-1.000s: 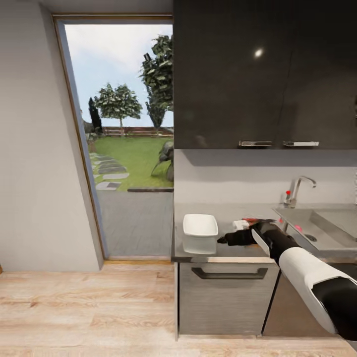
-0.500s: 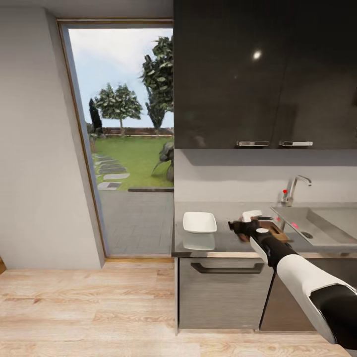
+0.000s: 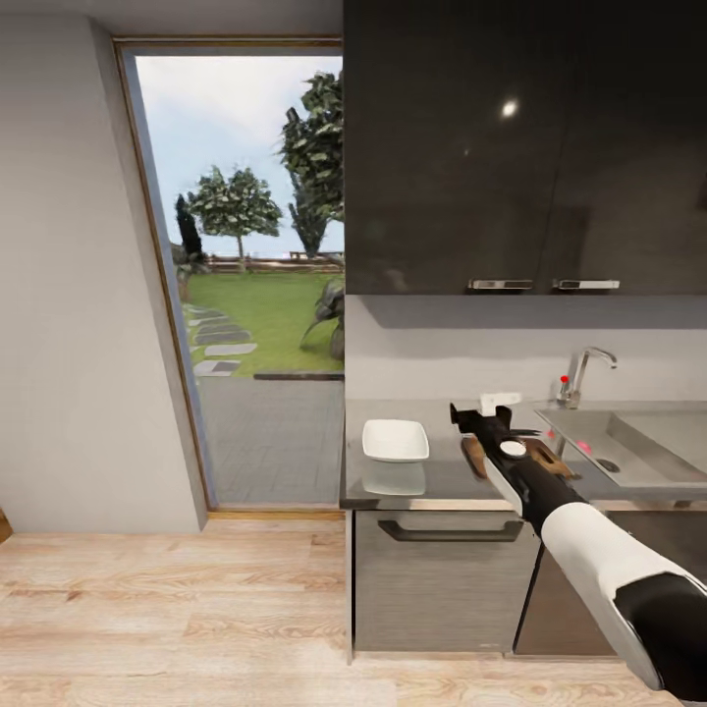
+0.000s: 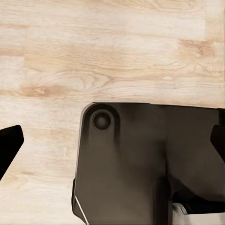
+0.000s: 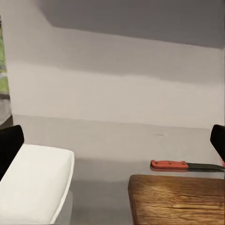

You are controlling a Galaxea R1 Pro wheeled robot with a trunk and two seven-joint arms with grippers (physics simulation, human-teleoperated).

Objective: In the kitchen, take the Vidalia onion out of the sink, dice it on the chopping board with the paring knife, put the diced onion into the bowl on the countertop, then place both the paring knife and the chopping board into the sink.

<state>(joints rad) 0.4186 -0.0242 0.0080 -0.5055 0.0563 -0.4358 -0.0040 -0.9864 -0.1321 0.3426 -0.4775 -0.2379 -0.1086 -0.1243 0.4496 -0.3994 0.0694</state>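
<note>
So the right gripper (image 3: 462, 412) is hanging over the grey surface (image 3: 432, 476), between the bowl (image 3: 395, 440) and the chopping board (image 3: 518, 457). From the right wrist cam its fingers (image 5: 10, 145) sit at the two far edges of the picture, so they're spread wide and there's nothing between them. Not touching anything as far as I can see.

Straight ahead of it in that cam: the paring knife (image 5: 185, 165) lies flat on the surface just behind the board's far edge, red handle toward the bowl side, dark blade pointing toward the sink (image 3: 638, 442). The board's corner (image 5: 178, 199) is near the knife, the white bowl (image 5: 35, 190) is off to the other side, well apart from both. Pale wall behind it all.

In the head view there's a small pinkish-red spot in the sink basin (image 3: 586, 448), looks like the Vidalia onion. The tap (image 3: 581, 378) with its red knob stands at the back.

The left gripper (image 4: 112, 140) points down at the wood floor (image 4: 93, 56) with the robot's dark base under it; its finger tips are wide apart too, holding nothing.
</note>
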